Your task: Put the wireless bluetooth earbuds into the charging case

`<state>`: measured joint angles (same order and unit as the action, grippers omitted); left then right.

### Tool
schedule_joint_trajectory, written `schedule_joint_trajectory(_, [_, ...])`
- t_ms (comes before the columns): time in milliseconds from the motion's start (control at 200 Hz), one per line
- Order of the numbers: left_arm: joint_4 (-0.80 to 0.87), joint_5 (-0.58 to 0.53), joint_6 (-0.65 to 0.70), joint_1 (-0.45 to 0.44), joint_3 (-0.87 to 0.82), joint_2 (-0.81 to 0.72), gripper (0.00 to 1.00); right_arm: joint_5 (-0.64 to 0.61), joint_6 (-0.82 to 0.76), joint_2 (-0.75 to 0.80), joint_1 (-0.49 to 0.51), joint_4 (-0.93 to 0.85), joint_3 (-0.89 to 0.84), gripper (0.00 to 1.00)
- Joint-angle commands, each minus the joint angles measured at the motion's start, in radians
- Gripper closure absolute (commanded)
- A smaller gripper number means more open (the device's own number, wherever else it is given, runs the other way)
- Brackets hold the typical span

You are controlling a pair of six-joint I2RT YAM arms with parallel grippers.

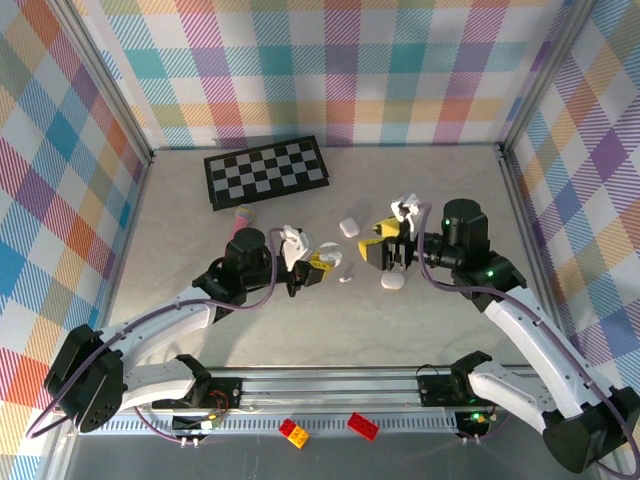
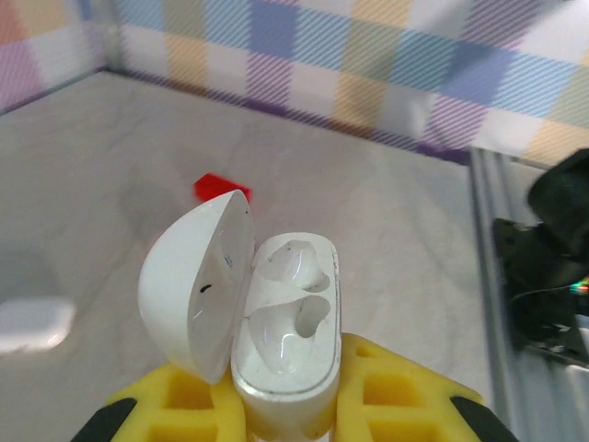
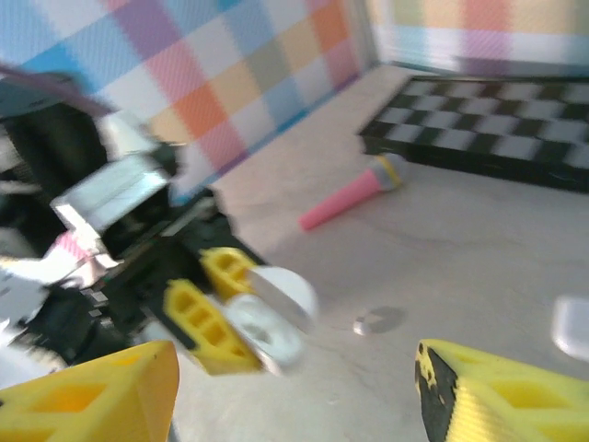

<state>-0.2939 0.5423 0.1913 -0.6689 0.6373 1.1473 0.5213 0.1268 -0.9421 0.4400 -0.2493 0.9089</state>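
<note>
The left arm reaches toward 2 o'clock with the left gripper [image 1: 318,262] clenched on the open charging case [image 2: 285,341], a loose white earbud [image 1: 345,279] lies on the worktop [image 1: 300,330] at its 4 o'clock, and the right arm, bent toward 10 o'clock, holds the right gripper [image 1: 378,243] spread and empty.

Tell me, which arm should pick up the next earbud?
Right, probably. The right tool is open and empty, near the loose earbud on the table; the left tool is shut on the open charging case.
</note>
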Motion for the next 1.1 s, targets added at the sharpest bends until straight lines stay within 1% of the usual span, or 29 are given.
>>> schedule_joint_trajectory(0, [-0.061,-0.143,-0.037,0.015,-0.055,-0.035,0.87,-0.15,0.075,-0.087,-0.042,-0.033,0.01,0.32])
schedule_joint_trajectory(55, [-0.12,-0.183,-0.077,0.024,-0.104,-0.037,0.87,-0.201,0.061,-0.167,-0.043,-0.107,0.056,0.33])
schedule_joint_trajectory(125, [-0.179,-0.221,-0.125,0.032,-0.157,-0.043,0.87,-0.226,0.055,-0.284,-0.043,-0.204,0.129,0.34])
schedule_joint_trajectory(190, [-0.208,-0.257,-0.171,0.034,-0.191,-0.052,0.87,-0.209,0.055,-0.388,-0.043,-0.251,0.179,0.34])
schedule_joint_trajectory(310, [-0.281,-0.293,-0.198,0.034,-0.257,-0.081,0.87,-0.154,0.047,-0.567,-0.036,-0.249,0.229,0.35])
schedule_joint_trajectory(395, [-0.271,-0.353,-0.223,0.034,-0.281,-0.109,0.88,-0.152,0.053,-0.682,-0.021,-0.251,0.269,0.36])
schedule_joint_trajectory(490, [-0.183,-0.44,-0.299,0.035,-0.268,-0.137,0.89,-0.142,0.067,-0.788,0.006,-0.222,0.291,0.37])
schedule_joint_trajectory(550, [-0.16,-0.451,-0.305,0.035,-0.267,-0.153,0.89,-0.129,0.076,-0.844,0.029,-0.208,0.305,0.37])
schedule_joint_trajectory(640, [-0.151,-0.482,-0.317,0.034,-0.279,-0.185,0.91,-0.137,0.086,-0.913,0.069,-0.205,0.335,0.38])
schedule_joint_trajectory(770, [-0.142,-0.521,-0.311,0.034,-0.291,-0.233,0.9,-0.14,0.095,-0.969,0.107,-0.192,0.351,0.38])
schedule_joint_trajectory(865, [-0.125,-0.513,-0.295,0.036,-0.283,-0.245,0.91,-0.141,0.105,-0.984,0.115,-0.181,0.337,0.38])
schedule_joint_trajectory(940, [-0.12,-0.506,-0.297,0.036,-0.275,-0.242,1.0,-0.145,0.107,-0.986,0.117,-0.175,0.318,0.38])
schedule_joint_trajectory(1095, [-0.132,-0.519,-0.322,0.035,-0.268,-0.243,1.0,-0.157,0.111,-0.973,0.12,-0.182,0.275,0.38])
